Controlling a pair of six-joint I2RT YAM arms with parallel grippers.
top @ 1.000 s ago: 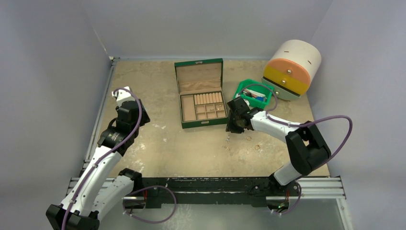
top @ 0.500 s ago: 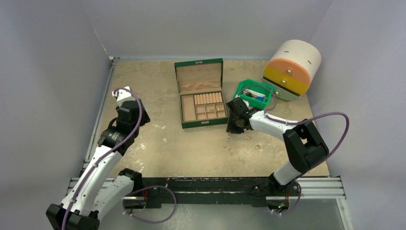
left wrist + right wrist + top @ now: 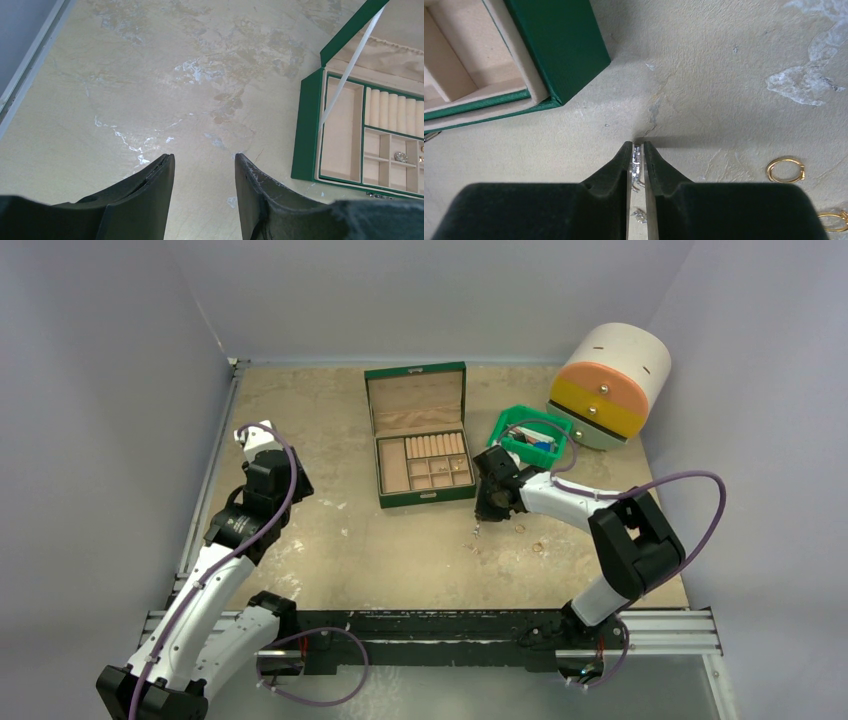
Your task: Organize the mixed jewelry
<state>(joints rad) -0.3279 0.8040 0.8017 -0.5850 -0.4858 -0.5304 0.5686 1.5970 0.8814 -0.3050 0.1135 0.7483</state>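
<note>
Now that the right gripper (image 3: 637, 148) has narrowed, its jaws clamp a silvery trinket (image 3: 637, 159) on the table (image 3: 724, 75) beside the green box (image 3: 559, 45), so lifting seems next; the left gripper (image 3: 204, 165) gapes, empty.

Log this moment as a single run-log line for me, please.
left gripper: open, empty, over table | right gripper: shut on small silvery metal trinket near open green jewelry box | small gold ring: loose on table

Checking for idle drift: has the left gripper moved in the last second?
No. In the top view the left gripper sits just as far left of the green box as before.
</note>
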